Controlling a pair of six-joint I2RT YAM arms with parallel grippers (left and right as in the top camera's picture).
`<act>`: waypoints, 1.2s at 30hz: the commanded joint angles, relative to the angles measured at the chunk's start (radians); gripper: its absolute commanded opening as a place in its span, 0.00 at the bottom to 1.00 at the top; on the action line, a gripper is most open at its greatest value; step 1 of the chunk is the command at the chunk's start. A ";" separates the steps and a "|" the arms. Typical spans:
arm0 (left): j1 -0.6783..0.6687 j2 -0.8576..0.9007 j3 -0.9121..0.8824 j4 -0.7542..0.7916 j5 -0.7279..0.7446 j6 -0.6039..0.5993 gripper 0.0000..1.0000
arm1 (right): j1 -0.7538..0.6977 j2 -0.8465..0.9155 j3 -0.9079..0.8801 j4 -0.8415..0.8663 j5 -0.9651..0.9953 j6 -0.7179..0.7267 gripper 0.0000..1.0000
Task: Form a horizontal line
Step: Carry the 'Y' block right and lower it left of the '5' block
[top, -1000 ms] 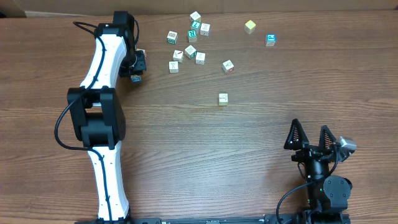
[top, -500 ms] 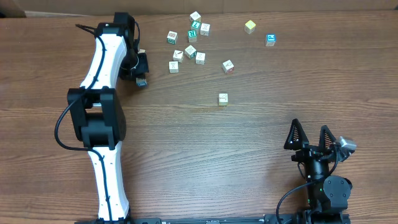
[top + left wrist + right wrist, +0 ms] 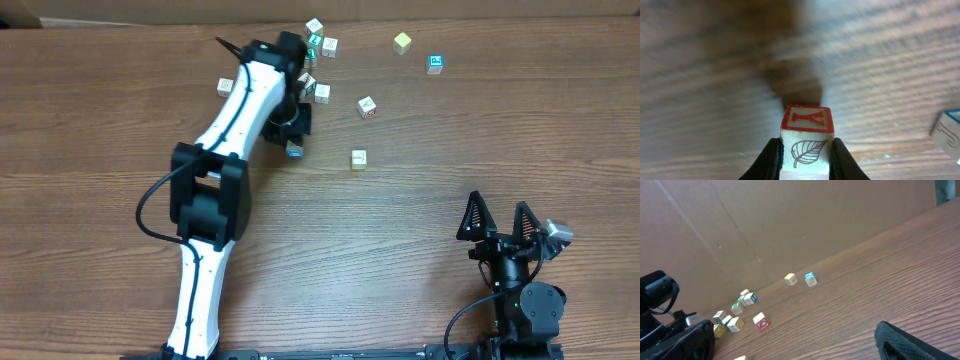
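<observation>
Swinging rightward, left hand (image 3: 806, 162) grips a cube (image 3: 806, 131).

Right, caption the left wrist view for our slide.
Left hand holding a red-edged Y cube above the wooden table.

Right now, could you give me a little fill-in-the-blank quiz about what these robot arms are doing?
1. The left gripper is clamped on a cube whose top face shows the red letter ___.
2. The side face of that cube carries a drawing of a ___.
3. The right gripper rests open at the table's near edge, holding ___.

Missing words: Y; leaf; nothing.
</observation>
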 commanded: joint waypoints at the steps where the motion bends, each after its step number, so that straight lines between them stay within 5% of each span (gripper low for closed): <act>1: -0.030 -0.006 0.019 -0.015 0.002 -0.089 0.17 | -0.005 -0.006 -0.010 0.005 0.006 -0.007 1.00; 17: -0.102 -0.006 0.019 -0.066 -0.167 -0.280 0.21 | -0.005 -0.006 -0.010 0.005 0.006 -0.008 1.00; 29: -0.105 -0.006 -0.010 -0.049 -0.188 -0.314 0.23 | -0.005 -0.006 -0.010 0.005 0.006 -0.008 1.00; 33: -0.108 -0.006 -0.013 -0.053 -0.188 -0.311 0.38 | -0.005 -0.006 -0.010 0.005 0.006 -0.007 1.00; 36: -0.114 -0.005 -0.022 -0.055 -0.187 -0.311 0.36 | -0.005 -0.006 -0.010 0.005 0.006 -0.008 1.00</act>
